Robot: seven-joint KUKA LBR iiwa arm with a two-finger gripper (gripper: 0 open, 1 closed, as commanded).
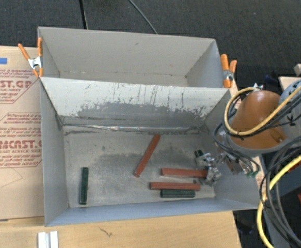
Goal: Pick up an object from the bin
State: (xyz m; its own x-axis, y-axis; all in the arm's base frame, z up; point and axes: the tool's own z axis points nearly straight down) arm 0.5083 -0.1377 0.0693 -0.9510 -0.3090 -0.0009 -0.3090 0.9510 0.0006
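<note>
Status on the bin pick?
Gripper low at right end of upper red-brown stick, grasp unclear. Second red-brown stick and dark green stick close below it.

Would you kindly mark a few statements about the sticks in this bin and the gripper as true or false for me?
1. Two dark green sticks lie in the bin. True: the left green stick and the front green stick.
2. The tilted red-brown stick lies in the bin's left front corner. False: it lies near the middle of the floor.
3. The gripper is at the bin's right side, by the right end of the upper level red-brown stick. True.
4. The left green stick touches the other sticks. False: it lies alone, apart from them.
</note>
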